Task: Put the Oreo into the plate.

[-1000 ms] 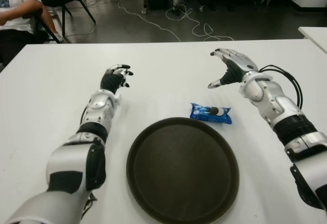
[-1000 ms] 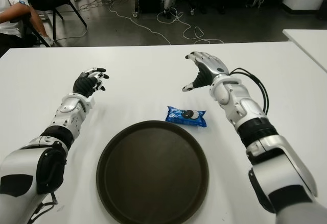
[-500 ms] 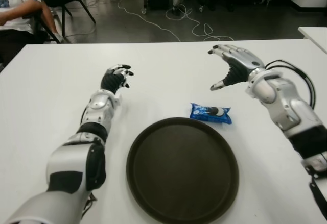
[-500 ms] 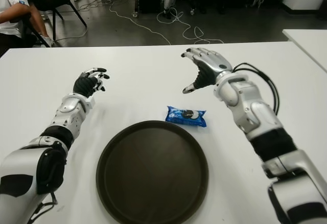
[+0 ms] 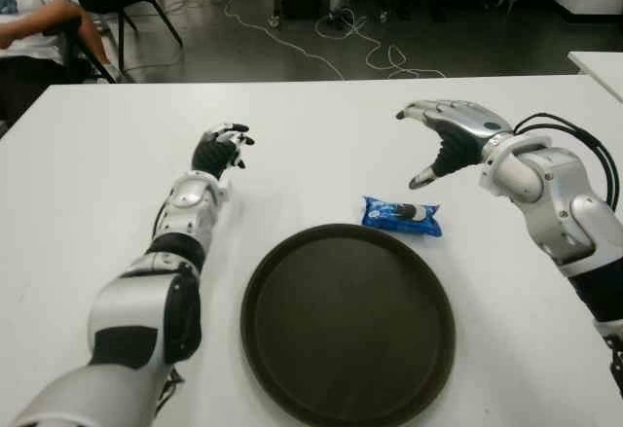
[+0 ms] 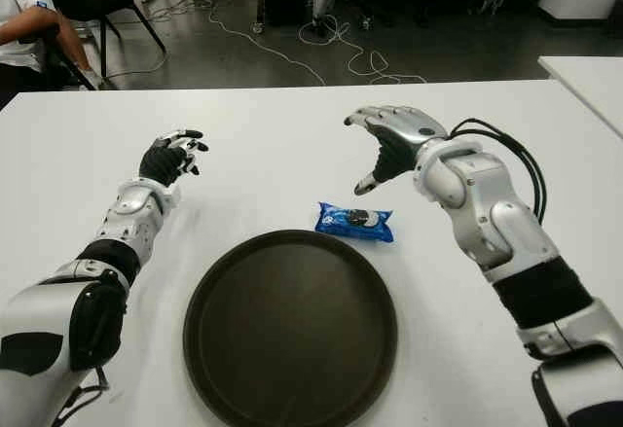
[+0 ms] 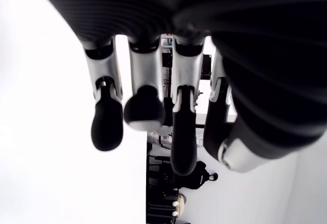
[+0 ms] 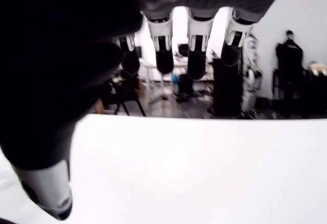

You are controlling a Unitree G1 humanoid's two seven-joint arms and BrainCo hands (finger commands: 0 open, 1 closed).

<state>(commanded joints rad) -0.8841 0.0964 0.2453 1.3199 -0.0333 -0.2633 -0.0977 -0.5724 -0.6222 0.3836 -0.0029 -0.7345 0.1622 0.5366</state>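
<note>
A blue Oreo packet (image 5: 401, 216) lies flat on the white table (image 5: 321, 135), just beyond the far right rim of the round dark plate (image 5: 348, 323). My right hand (image 5: 435, 140) hovers above and slightly behind the packet, palm down, fingers spread and curved, holding nothing. In the right wrist view its thumb tip hangs over bare table. My left hand (image 5: 220, 147) shows at the left of the table, well away from the packet, with its fingers (image 7: 107, 124) loosely bent and nothing in them.
A person (image 5: 34, 18) sits on a chair at the far left beyond the table. Cables (image 5: 321, 43) trail over the floor behind. Another white table's corner (image 5: 599, 65) shows at the far right.
My right hand has turned palm down and drifted slightly right and toward the packet, with the forearm lifting. The left hand, packet and plate have stayed put.
</note>
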